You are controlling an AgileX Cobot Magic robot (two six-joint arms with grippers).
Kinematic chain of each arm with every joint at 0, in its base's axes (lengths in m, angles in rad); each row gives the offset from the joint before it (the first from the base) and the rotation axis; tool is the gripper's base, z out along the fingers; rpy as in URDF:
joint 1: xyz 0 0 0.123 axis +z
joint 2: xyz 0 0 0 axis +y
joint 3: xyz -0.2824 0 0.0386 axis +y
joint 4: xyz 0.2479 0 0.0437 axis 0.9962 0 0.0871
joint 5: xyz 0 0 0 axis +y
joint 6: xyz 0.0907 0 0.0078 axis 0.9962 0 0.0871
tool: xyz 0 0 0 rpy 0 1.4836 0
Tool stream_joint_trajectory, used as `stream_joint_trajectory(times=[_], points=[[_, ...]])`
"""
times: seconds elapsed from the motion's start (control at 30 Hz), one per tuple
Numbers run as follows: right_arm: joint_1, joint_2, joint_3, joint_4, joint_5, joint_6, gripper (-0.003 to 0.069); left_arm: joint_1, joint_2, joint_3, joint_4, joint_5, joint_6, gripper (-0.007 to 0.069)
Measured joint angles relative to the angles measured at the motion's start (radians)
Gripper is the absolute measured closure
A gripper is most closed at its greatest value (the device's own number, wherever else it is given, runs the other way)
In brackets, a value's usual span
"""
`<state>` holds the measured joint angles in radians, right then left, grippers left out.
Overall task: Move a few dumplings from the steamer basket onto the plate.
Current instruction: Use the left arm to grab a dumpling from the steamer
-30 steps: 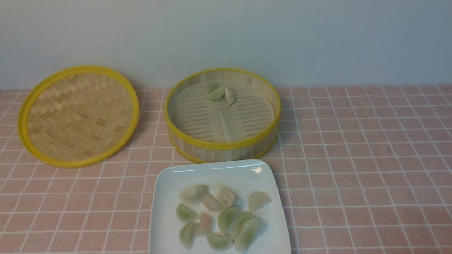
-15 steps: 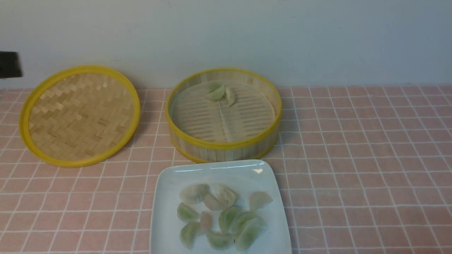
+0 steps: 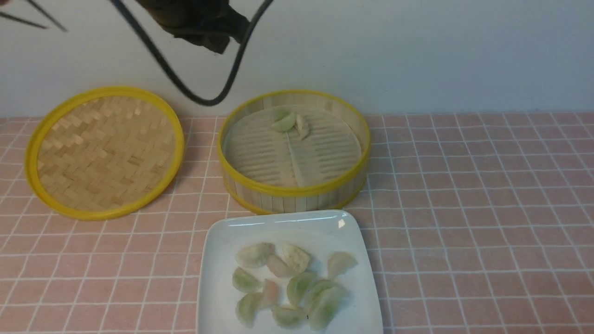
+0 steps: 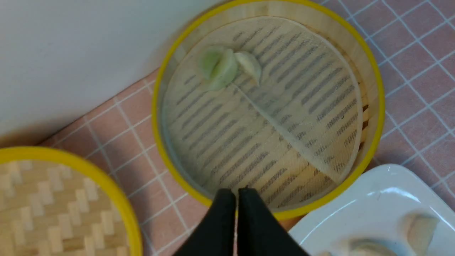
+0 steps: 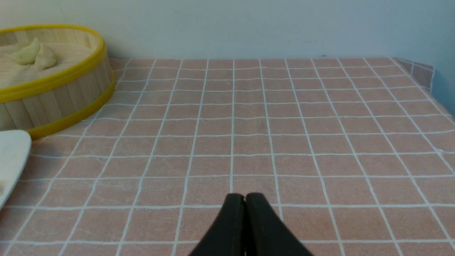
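- Left gripper (image 4: 236,199): jaws pressed together and empty, above the steamer basket's (image 3: 292,190) rim at about 7 o'clock.
- Right gripper (image 5: 244,200): also closed and empty, over bare tabletop (image 5: 320,124) out at the basket's 4 to 5 o'clock.
- Two dumplings (image 3: 288,122) lie touching at the basket floor's 12 o'clock, so the left arm is nearer.
- Plate (image 3: 222,232), at the basket's 6 o'clock, already holds a heap.

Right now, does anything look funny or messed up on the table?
Only a little: the pale slotted liner in the round yellow-rimmed bamboo steamer basket has a raised crease across it and sits off-centre, baring slats at one side. Nothing is spilled.
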<state>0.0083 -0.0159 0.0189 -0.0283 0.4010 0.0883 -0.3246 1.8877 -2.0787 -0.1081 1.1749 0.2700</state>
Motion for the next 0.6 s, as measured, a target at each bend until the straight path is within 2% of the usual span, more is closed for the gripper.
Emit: stream_joint_trajectory(times=[0.07, 0.23, 0.4, 0.6], points=[[0.000, 0.000, 0.000, 0.000, 0.000, 0.000, 0.0673, 0.000, 0.171, -0.203, -0.029, 0.061, 0.043, 0.0630], [0.000, 0.000, 0.000, 0.000, 0.000, 0.000, 0.0673, 0.000, 0.454, -0.523, -0.029, 0.075, 0.075, 0.0630], [0.000, 0.000, 0.000, 0.000, 0.000, 0.000, 0.0673, 0.000, 0.663, -0.733, -0.030, 0.076, 0.077, 0.0630], [0.000, 0.000, 0.000, 0.000, 0.000, -0.001, 0.0673, 0.000, 0.782, -0.794, -0.032, 0.077, 0.113, 0.0613]])
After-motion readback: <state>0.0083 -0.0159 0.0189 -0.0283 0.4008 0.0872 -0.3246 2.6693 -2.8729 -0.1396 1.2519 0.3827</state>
